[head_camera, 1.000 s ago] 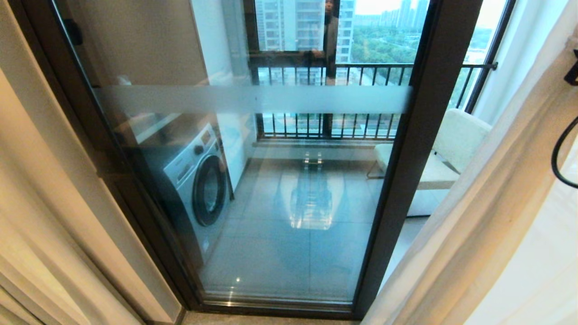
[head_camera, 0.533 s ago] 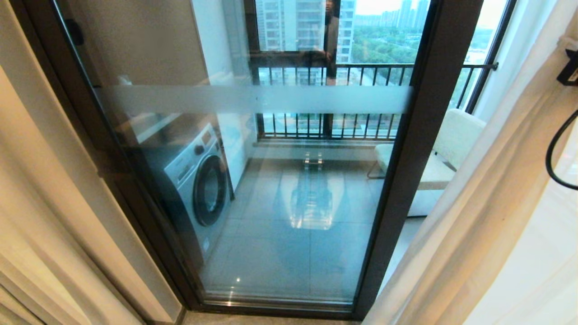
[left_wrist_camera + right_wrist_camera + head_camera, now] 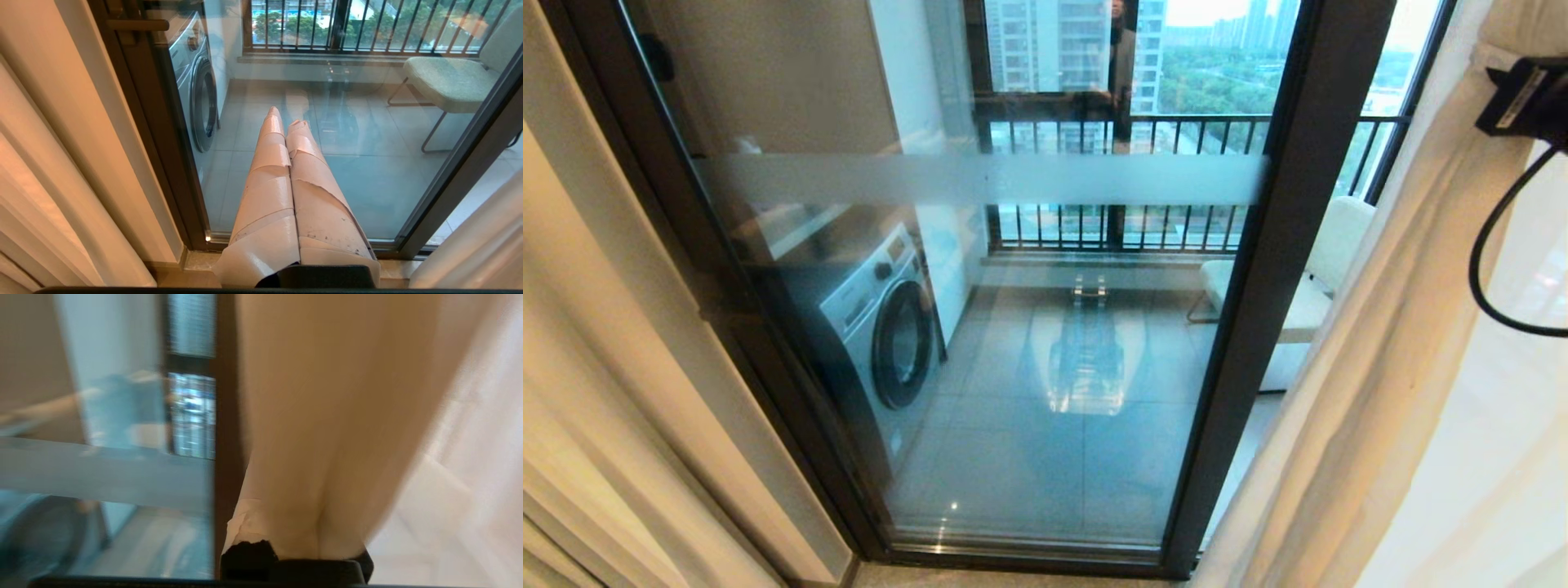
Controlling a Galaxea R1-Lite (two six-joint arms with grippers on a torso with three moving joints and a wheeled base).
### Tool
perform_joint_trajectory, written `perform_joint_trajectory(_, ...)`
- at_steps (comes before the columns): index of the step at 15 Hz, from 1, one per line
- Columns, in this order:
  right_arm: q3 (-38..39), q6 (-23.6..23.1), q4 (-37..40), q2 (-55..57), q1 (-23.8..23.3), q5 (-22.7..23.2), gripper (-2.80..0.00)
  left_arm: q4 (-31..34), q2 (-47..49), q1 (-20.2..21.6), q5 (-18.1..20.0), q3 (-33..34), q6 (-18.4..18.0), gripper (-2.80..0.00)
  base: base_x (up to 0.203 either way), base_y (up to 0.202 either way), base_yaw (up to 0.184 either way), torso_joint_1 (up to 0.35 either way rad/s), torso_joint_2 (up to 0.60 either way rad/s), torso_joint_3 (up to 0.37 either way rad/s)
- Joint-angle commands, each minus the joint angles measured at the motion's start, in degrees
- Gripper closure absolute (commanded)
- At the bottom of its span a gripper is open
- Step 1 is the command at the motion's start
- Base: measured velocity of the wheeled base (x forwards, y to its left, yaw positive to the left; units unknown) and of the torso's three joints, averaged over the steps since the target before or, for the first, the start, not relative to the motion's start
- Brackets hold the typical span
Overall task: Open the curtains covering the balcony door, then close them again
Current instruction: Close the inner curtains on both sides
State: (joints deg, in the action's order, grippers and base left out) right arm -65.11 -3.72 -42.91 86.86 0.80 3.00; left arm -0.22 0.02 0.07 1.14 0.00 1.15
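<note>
The balcony door is glass in a dark frame, with a frosted band; it stands uncovered in the middle. Cream curtains hang at both sides: one drape at the left, another at the right with a white sheer beside it. My right arm's black wrist part is high at the right against that drape. In the right wrist view the drape lies pinched over the shut gripper; one taped finger shows. My left gripper is shut and empty, low before the glass.
Behind the glass are a washing machine at the left, a pale chair at the right and a black railing. A black cable loops down from my right wrist. The door's sill runs along the floor.
My right wrist has moved left and further into the head view, drawing the right drape's edge leftward over more of the chair. The left arm has kept still.
</note>
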Motion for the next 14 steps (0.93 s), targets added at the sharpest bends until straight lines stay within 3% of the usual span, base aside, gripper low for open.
perform_joint_trajectory(1,-2.7,-1.7,-0.4,1.9,4.3,0.0,0.0,0.0,0.0,0.0,0.0,0.0,0.1,0.0,0.0,0.0,0.0,0.0,0.0,0.0)
perform_joint_trajectory(8,-15.2,-6.8,-0.2,12.5,20.1,-6.2,0.0,0.0,0.0,0.0,0.0,0.0,0.1,0.0,0.0,0.0,0.0,0.0,0.0,0.0)
perform_joint_trajectory(14,-23.8,-10.9,-0.4,21.5,28.6,-8.4,0.0,0.0,0.0,0.0,0.0,0.0,0.1,0.0,0.0,0.0,0.0,0.0,0.0,0.0)
